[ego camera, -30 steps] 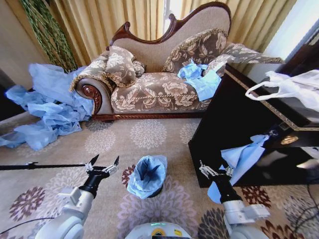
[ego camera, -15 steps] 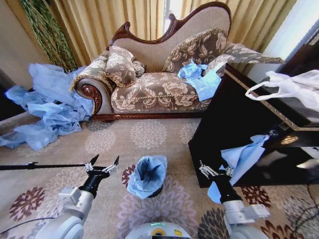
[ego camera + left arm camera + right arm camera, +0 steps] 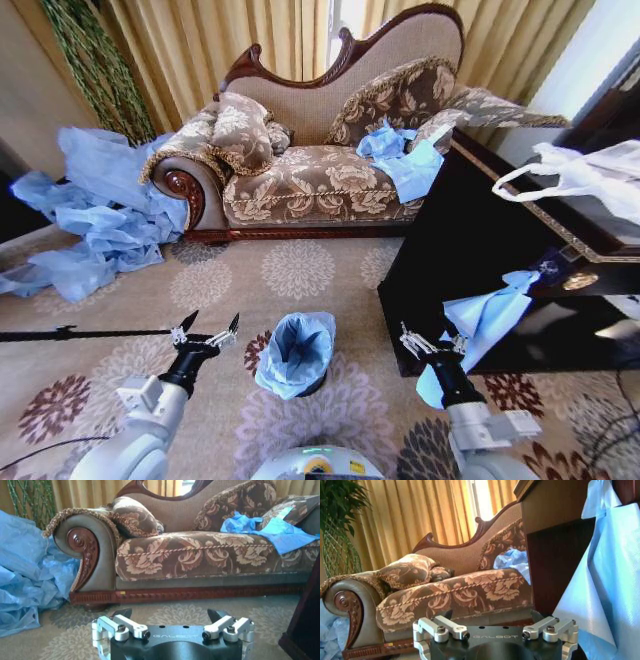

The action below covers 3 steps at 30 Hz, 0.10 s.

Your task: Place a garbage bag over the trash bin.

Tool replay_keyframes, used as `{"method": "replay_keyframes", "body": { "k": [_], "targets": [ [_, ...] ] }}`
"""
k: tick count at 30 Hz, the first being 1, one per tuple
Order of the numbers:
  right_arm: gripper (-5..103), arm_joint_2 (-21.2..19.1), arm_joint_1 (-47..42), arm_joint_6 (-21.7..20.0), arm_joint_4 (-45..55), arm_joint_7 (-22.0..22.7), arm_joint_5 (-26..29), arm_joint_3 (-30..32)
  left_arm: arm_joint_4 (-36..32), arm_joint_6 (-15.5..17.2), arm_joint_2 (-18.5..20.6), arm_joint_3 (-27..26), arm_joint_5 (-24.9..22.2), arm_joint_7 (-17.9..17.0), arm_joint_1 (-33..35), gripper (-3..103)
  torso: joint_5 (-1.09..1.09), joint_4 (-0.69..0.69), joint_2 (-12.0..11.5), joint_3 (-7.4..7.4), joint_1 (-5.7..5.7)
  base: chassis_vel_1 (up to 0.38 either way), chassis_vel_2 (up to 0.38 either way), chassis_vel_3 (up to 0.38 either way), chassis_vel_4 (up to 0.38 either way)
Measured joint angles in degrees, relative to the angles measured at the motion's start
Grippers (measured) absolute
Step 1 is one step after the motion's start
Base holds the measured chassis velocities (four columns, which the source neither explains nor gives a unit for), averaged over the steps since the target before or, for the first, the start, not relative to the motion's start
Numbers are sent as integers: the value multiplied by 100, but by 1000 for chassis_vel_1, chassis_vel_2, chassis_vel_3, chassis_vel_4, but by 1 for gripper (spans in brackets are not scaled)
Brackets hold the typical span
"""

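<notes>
On the patterned carpet stands one black trash bin (image 3: 312,383), lined with one light blue garbage bag (image 3: 296,351) draped over its rim. Two grippers flank it: left gripper (image 3: 211,325) empty with fingers spread wide, right gripper (image 3: 432,346) empty and open, beside a dark cabinet (image 3: 470,240).

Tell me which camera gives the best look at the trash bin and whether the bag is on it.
The head view: the garbage bag is draped over the trash bin on the carpet between the open left gripper and open right gripper. Both wrist views face the sofa, offering nothing on the bin.
</notes>
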Motion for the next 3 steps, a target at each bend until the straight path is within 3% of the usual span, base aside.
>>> {"method": "replay_keyframes", "body": {
  "k": [3],
  "targets": [
    [100,0,0,0,0,0,0,0,0,0,0,0,0,0,0,100,0,0,0,0,0,0,0,0,0]
  ]
}}
